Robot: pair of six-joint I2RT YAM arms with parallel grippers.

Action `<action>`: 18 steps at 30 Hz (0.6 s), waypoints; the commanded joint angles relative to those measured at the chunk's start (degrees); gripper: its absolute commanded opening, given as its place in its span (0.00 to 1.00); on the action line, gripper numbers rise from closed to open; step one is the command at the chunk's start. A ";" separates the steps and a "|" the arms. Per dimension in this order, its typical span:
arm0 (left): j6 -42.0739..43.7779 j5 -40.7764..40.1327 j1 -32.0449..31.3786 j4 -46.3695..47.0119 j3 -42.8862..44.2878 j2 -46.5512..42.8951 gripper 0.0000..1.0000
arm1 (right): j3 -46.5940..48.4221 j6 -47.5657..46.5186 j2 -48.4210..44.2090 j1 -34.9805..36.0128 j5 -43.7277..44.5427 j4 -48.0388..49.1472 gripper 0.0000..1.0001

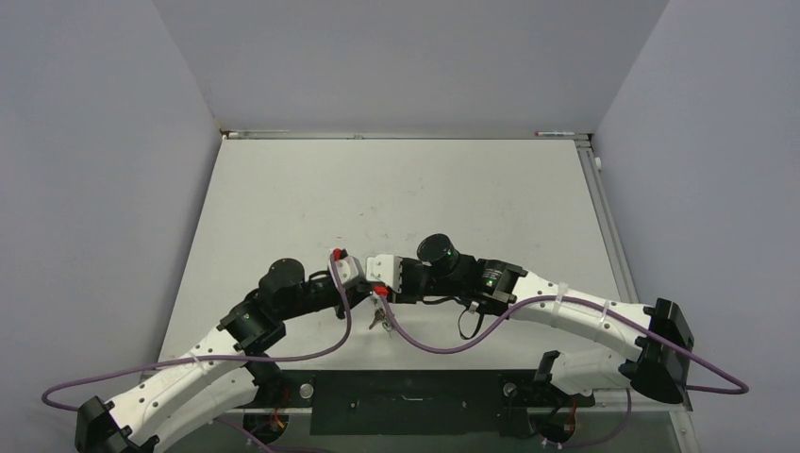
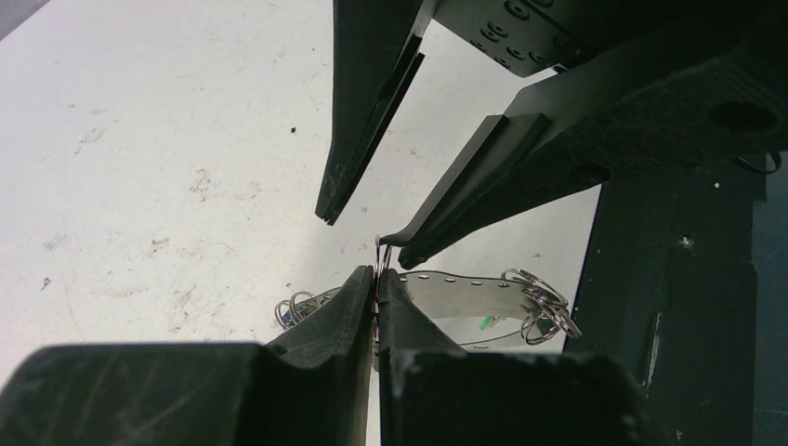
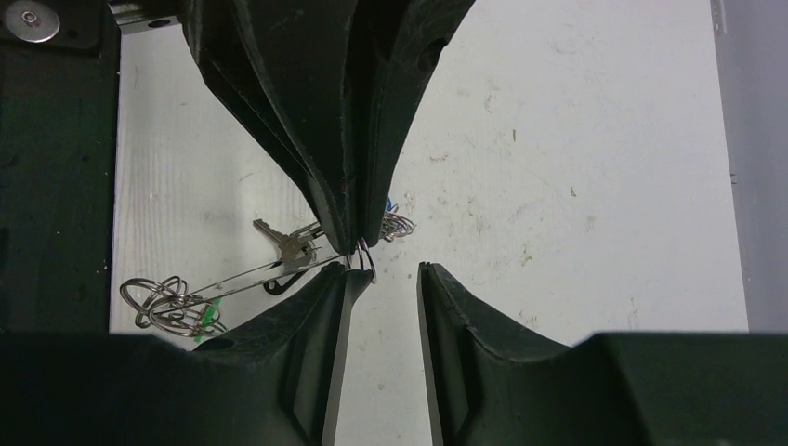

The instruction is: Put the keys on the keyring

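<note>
My left gripper (image 2: 376, 275) is shut on the keyring (image 3: 265, 276), a thin grey wire loop. A small loop of wire sticks out past its tips. From there a flat metal band runs to a bunch of small split rings (image 3: 167, 307) with a green key head (image 3: 209, 321) among them. A silver key (image 3: 281, 243) hangs beside the left gripper (image 3: 353, 243) and shows under both hands from above (image 1: 377, 319). My right gripper (image 3: 381, 271) is open and faces the left one tip to tip, one fingertip (image 2: 400, 244) touching the protruding wire. More rings with a bit of blue (image 3: 396, 223) hang behind.
The black base plate (image 1: 406, 401) runs along the table's near edge. Purple cables (image 1: 425, 342) loop under both wrists. Grey walls close in the white table (image 1: 396, 189) on three sides.
</note>
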 commanded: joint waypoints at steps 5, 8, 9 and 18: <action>1.23 -2.44 -0.26 4.74 4.07 0.04 0.00 | -2.65 1.08 -4.86 1.81 1.62 6.99 0.39; 1.14 -2.60 -0.31 4.60 4.15 0.05 0.00 | -3.20 1.48 -5.18 2.07 2.54 7.71 0.41; 1.14 -2.87 -0.28 4.50 4.22 0.07 0.00 | -2.96 1.43 -4.98 2.26 2.98 7.30 0.41; 1.49 -3.74 -0.24 4.01 4.42 0.13 0.00 | -3.89 2.34 -9.13 3.78 7.44 7.76 0.45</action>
